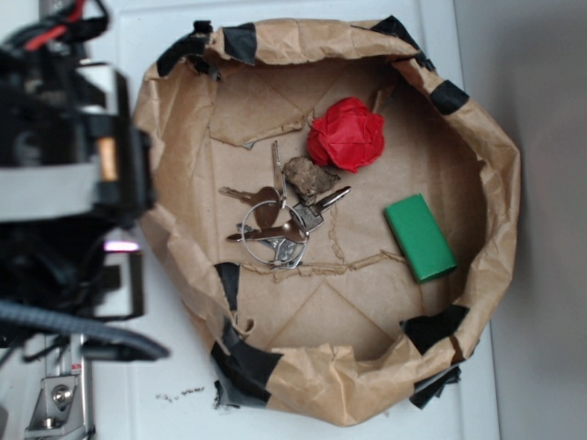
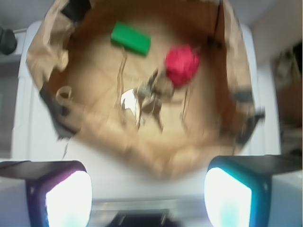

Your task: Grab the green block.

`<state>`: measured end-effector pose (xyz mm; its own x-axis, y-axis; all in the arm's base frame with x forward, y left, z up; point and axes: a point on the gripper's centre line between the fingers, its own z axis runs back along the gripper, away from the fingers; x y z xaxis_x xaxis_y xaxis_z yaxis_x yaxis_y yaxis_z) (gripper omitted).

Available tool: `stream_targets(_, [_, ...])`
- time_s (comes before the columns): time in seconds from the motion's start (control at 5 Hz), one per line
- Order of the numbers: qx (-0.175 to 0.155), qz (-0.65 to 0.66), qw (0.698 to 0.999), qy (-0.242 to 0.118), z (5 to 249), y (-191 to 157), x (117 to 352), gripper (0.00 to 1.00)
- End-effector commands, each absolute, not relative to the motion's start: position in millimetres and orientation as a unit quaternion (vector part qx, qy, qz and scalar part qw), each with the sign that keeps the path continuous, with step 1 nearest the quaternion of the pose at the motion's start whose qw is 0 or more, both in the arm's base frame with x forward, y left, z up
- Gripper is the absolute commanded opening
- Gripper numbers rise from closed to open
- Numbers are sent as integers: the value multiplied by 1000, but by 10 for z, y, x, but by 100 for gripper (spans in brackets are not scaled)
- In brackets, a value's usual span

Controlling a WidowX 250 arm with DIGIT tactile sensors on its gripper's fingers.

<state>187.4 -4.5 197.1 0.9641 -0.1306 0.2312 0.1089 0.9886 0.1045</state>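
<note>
Lying flat on the floor of the brown paper tray (image 1: 500, 174), the green block (image 1: 420, 237) resting near the tray's right wall in the exterior view, apart from everything else inside. Showing in the wrist view as a bright green slab (image 2: 130, 39) at the far side of the tray (image 2: 42, 61), left of centre. Sitting well apart from the block, the red ball (image 1: 346, 134) of crumpled paper, near the tray's upper wall in the exterior view and to the block's right in the wrist view (image 2: 182, 65). Touching the ball's lower left edge, a small brownish lump (image 1: 310, 177), and beside that a bunch of keys (image 1: 275, 225) on a ring, spreading over the middle of the tray floor. Holding the tray's folded rim together, patches of black tape (image 1: 240, 364). Carrying the tray, a white surface (image 1: 174, 385). Hanging outside the tray at its near rim, the gripper (image 2: 148, 196), with its two fingers (image 2: 68, 198) standing wide apart at the bottom corners of the wrist view, holding nothing, pads glowing bright. Filling the left edge of the exterior view, the blurred dark arm (image 1: 64, 174).
</note>
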Motion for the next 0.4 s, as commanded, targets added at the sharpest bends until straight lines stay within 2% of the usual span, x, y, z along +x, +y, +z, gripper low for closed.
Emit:
stream_targets(0.0, [55,-239,957,-155,1618,118,2556,100])
stream_targets(0.2, [80,-289,937,-181,1498,157,2763,100])
